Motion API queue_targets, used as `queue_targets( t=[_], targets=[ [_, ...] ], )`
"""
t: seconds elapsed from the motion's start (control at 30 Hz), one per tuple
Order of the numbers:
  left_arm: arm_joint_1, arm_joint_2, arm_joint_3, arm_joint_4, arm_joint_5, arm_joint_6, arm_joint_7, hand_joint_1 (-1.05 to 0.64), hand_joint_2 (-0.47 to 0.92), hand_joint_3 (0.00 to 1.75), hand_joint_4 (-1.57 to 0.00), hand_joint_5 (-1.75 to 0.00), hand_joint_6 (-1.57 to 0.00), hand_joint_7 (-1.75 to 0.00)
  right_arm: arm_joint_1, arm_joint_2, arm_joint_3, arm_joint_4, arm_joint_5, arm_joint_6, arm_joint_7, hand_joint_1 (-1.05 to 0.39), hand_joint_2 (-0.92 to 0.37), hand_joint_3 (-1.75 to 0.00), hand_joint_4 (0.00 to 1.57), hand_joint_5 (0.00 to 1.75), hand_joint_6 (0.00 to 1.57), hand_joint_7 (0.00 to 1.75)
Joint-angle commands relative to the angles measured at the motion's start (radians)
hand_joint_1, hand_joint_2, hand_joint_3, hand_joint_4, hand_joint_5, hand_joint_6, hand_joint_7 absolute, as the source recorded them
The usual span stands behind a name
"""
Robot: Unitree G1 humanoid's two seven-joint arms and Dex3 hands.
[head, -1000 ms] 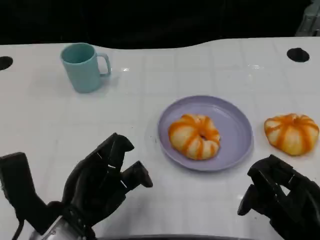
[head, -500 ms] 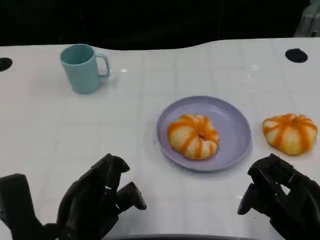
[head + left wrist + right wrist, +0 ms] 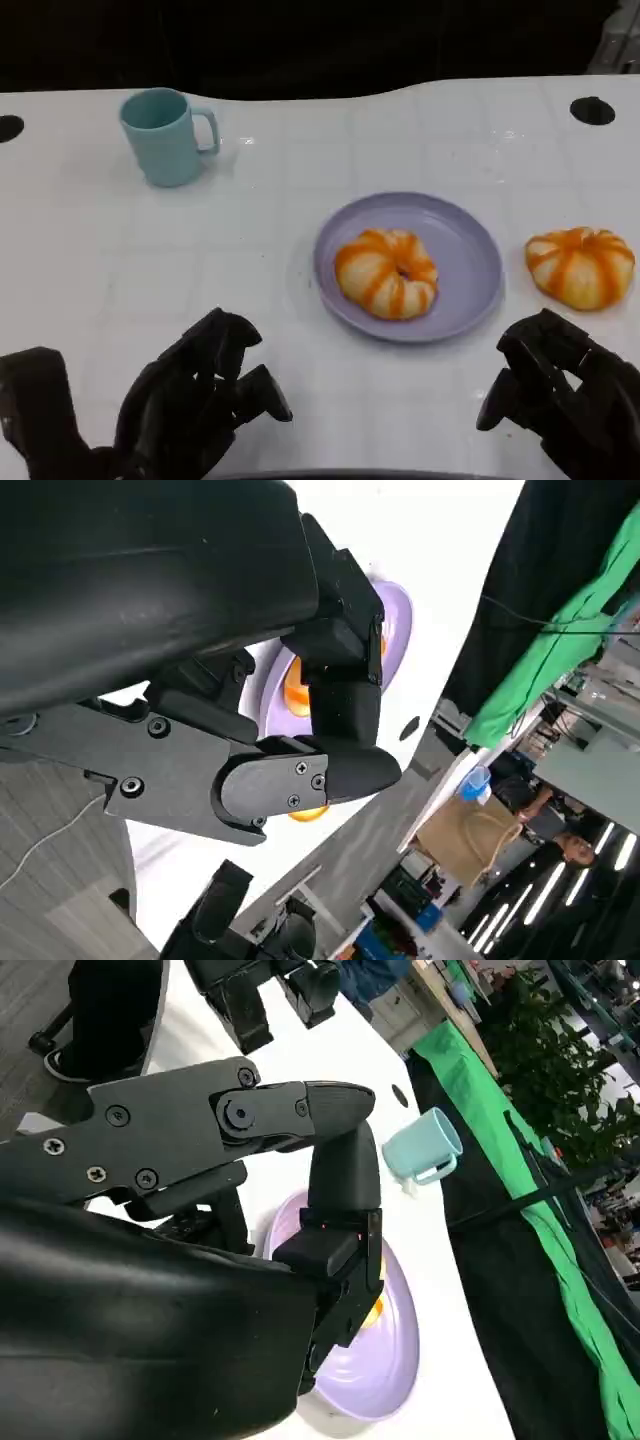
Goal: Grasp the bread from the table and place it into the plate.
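Head view, bread on plate: one orange-striped bun (image 3: 388,273) lies on the purple plate (image 3: 470,250).
Second bread (image 3: 581,265): on the worktop (image 3: 300,180), right of the plate.
Left hand (image 3: 200,400): fingers apart, empty.
Right hand (image 3: 560,400): fingers curled, grasping nothing.
Mug (image 3: 165,135): far left.

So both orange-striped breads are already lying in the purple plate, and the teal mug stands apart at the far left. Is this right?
Not quite. In the head view one bread lies in the purple plate; the other bread lies on the table to the plate's right. The teal mug does stand apart at the far left.
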Motion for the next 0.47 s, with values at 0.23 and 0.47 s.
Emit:
queue_targets(
  t=[0.23,0.47],
  targets=[
    [-0.012,0.011,0.002,0.030,0.018,-0.035,-0.008,-0.57,0.92,0.44,-0.83,-1.75,-0.60,-1.75,0.007,-0.010,-0.013,0.006,0.003,-0.034,0.013,-0.52,-0.92,-0.25,0.62,1.75,0.52,1.57],
    [-0.012,0.012,0.001,0.031,0.017,-0.037,-0.007,-0.57,0.92,0.44,-0.83,-1.75,-0.60,-1.75,0.007,-0.011,-0.013,0.006,0.004,-0.034,0.013,-0.52,-0.92,-0.25,0.62,1.75,0.51,1.57]
  ],
)
